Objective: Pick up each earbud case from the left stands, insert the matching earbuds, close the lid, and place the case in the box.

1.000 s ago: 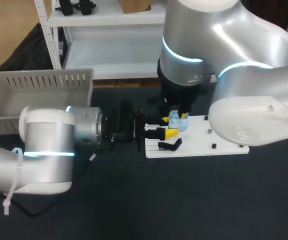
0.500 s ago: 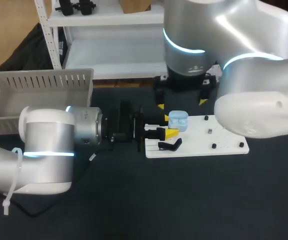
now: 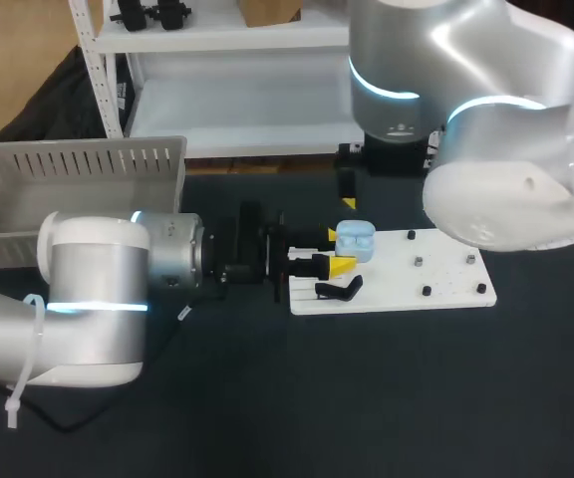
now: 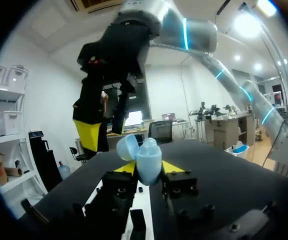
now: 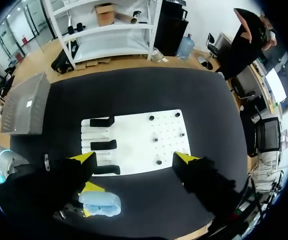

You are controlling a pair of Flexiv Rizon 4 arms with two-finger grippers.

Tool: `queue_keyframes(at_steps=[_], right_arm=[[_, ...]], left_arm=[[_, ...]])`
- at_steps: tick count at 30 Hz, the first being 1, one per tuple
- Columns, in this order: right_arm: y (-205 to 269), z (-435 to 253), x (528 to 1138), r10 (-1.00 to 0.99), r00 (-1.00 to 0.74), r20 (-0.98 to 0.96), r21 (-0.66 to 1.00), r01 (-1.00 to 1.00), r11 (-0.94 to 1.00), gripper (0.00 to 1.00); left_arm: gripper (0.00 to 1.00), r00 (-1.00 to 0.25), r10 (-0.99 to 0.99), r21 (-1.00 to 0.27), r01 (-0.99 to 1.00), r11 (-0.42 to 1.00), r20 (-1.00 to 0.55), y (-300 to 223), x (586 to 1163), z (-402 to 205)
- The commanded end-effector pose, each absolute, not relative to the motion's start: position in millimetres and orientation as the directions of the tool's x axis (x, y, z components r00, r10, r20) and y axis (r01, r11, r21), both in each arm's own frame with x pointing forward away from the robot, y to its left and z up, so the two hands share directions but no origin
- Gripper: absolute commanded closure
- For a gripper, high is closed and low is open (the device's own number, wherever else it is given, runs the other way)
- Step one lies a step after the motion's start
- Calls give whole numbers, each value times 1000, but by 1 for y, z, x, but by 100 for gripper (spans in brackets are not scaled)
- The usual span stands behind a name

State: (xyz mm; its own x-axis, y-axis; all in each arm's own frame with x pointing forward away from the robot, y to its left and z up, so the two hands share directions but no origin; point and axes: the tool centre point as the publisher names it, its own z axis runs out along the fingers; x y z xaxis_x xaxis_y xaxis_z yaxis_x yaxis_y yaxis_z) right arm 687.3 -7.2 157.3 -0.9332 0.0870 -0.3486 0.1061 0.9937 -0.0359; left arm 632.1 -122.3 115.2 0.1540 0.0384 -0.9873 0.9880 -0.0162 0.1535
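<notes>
Plainly, the weak spot is the grip. The left gripper (image 4: 149,168) has its yellow-tipped fingers closed on the lower half of the earbud case (image 4: 146,159), held near the stand end of the white board (image 3: 436,284). The case is a smooth, glossy, pale-blue plastic shell with rounded sides, and I judge that so slick and curved a body could twist or slip out of the flat pads if the lid is pressed off-centre. The lid, a small domed cap, stands open on its hinge, so a push from the wrong side might strain it rather than shut it. The right gripper (image 5: 134,159) hangs high above, fingers spread wide with nothing between them; coming down carelessly, it could knock the black stands (image 3: 339,290). I cannot tell whether earbuds sit inside. The grey slotted box (image 3: 78,164) stands well to the left on the matte dark worktop (image 3: 367,398).
</notes>
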Motion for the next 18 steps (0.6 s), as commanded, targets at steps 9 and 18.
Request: queue_keyframes(at_steps=[9,18], right_arm=[[-18,146,661,75,-954,-291,-76,101,992,0],[-18,154,639,73,-952,-296,-58,94,994,0]], left_arm=[[100,155,39,154,988,-15,-987,-122,632,115],[100,155,39,154,988,-15,-987,-122,632,115]])
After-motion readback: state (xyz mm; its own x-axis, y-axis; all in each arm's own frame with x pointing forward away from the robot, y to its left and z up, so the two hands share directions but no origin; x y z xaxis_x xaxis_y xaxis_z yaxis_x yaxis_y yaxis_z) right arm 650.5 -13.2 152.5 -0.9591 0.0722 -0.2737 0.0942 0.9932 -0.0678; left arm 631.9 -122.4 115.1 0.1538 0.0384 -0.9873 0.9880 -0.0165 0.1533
